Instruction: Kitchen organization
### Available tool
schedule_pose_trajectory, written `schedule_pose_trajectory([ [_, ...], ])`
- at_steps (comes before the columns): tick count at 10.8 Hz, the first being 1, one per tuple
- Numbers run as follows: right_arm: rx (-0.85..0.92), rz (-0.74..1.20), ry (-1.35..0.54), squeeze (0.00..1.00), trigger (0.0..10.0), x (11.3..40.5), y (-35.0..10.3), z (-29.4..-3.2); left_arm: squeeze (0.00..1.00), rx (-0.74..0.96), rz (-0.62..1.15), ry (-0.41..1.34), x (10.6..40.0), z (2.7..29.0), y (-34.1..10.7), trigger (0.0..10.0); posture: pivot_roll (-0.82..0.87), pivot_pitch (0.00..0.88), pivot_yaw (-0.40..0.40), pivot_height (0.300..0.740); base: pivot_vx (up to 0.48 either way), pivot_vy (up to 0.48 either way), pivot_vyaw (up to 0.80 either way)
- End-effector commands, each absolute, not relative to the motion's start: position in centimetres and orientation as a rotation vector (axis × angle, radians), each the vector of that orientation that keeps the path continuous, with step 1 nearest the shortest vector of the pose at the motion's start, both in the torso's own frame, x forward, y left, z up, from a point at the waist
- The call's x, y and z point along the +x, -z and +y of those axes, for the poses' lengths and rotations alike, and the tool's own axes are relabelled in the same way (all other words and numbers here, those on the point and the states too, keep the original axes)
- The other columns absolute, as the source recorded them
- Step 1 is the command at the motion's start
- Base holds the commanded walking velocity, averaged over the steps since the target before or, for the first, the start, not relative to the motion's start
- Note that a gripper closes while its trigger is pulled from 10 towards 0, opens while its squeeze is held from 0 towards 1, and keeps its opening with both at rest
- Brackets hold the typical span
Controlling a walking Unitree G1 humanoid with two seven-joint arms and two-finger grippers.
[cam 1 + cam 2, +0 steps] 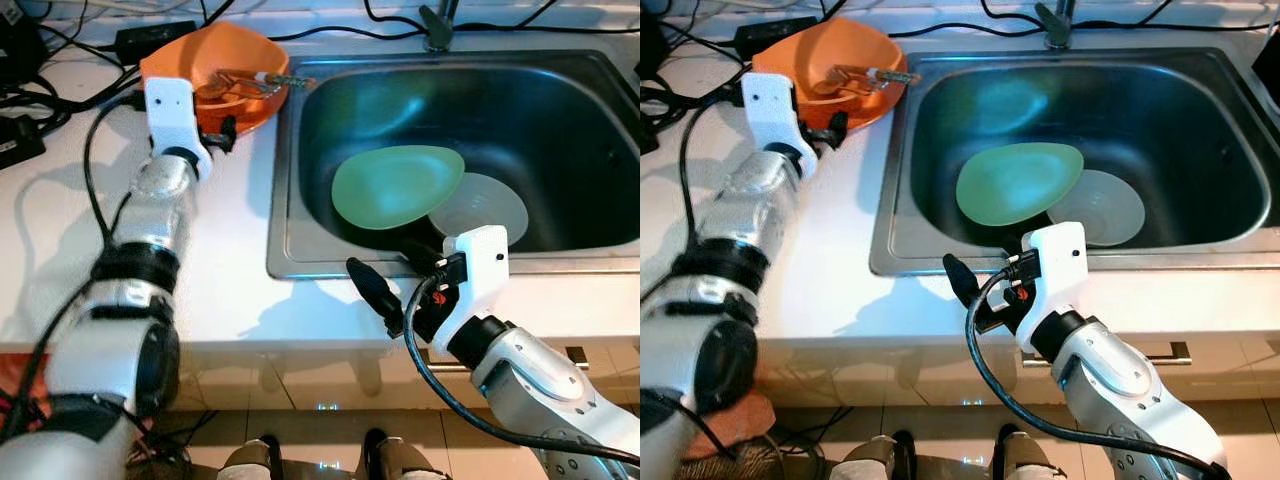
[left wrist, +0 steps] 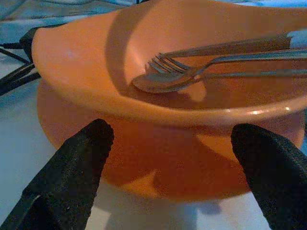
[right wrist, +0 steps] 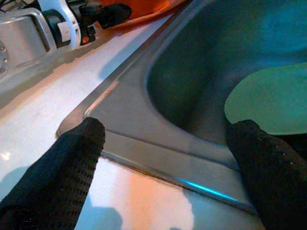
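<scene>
At the upper left of the head view, the orange bowl is sitting on the white counter beside the sink, holding a fork and spoon. The left gripper is standing wide open just before its wall. The right gripper is hovering spread wide at lower centre over the sink's front rim, near the green plate and clear dish.

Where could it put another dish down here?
Bare white counter lies between the left arm and the sink. The sink's right half, beyond the green plate and grey plate, is free. Crowded: orange bowl and cables behind it.
</scene>
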State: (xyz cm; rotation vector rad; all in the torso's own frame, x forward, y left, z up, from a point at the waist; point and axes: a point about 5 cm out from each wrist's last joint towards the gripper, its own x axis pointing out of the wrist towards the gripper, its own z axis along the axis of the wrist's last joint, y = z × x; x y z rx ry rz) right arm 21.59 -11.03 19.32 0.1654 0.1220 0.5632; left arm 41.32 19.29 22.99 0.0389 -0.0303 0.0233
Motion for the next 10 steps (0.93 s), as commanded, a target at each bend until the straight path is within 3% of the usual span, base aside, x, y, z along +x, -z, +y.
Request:
schedule_pose_trajectory([
  [1,0.16,0.134,-0.572,0.02,10.0,21.2,-19.2,-10.9,0.0,0.054,-0.008,-0.03,41.5,19.7,-22.9,10.0,-0.13,0.221,0.062,0.74,0.0,0.0,0.0],
  [5,0.156,0.135,-0.572,0.02,10.0,20.9,-19.2,-10.8,0.0,0.073,0.06,0.001,42.1,19.6,-23.7,10.0,-0.13,0.223,0.068,0.74,0.0,0.0,0.0],
  [10,0.153,0.14,-0.572,0.03,10.0,20.8,-19.1,-10.7,0.0,-0.035,0.228,-0.003,41.9,20.3,-22.6,10.0,-0.12,0.236,0.077,0.74,0.0,0.0,0.0],
])
